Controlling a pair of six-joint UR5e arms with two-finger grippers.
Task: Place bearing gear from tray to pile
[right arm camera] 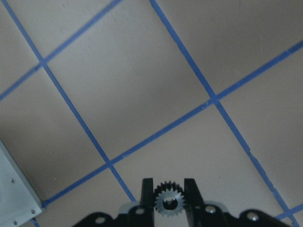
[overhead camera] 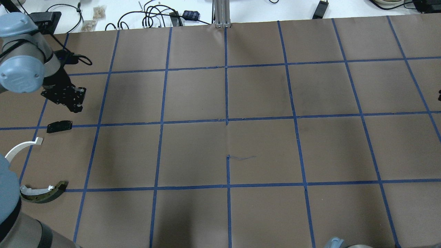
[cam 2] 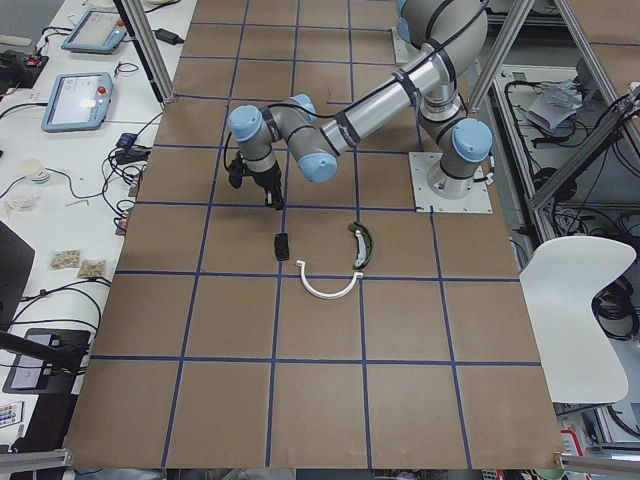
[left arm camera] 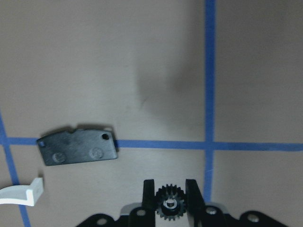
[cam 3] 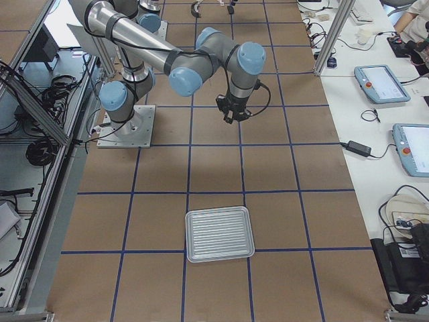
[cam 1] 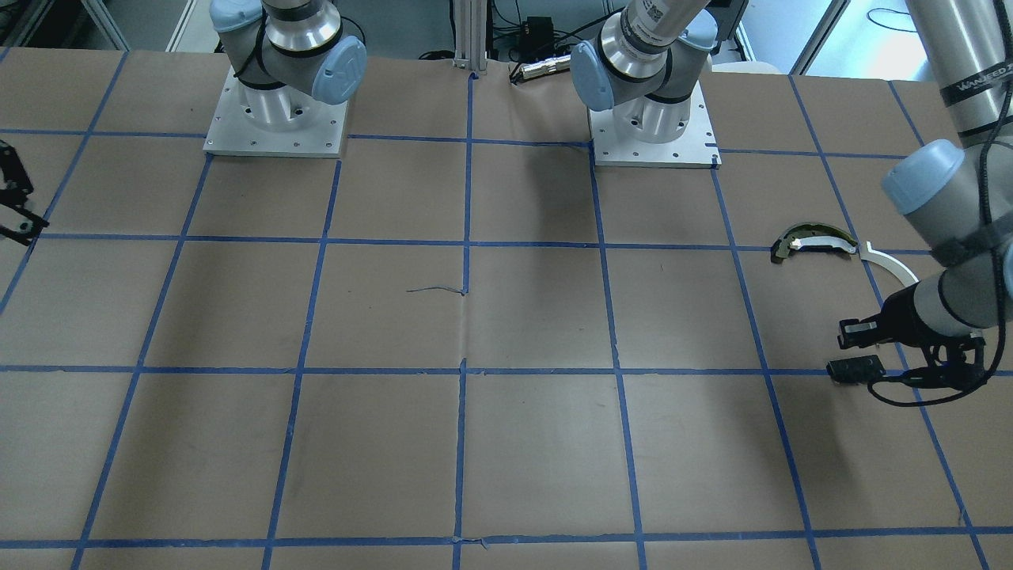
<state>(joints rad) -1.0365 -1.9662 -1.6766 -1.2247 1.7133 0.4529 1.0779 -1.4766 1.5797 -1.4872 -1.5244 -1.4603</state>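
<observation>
Two grippers, each clamped on a gear: the left gripper (left arm camera: 169,188) holds the bearing gear (left arm camera: 169,205) near the pile's flat black plate (left arm camera: 78,146); the right gripper (right arm camera: 168,187) pinches a second gear (right arm camera: 169,202). Lettering on the left arm (cam 1: 954,55) is too cropped to read.

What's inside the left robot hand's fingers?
A small black gear sits pinched in the left gripper. Its toothed face and pale centre hole show; its lower edge is in view between the fingers.

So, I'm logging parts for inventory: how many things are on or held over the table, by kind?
Gears: 2, left-held gear, right-held gear
Black plate: 1
White half-ring: 1
Curved metal piece: 1
Tray: 1
Total: 6
</observation>
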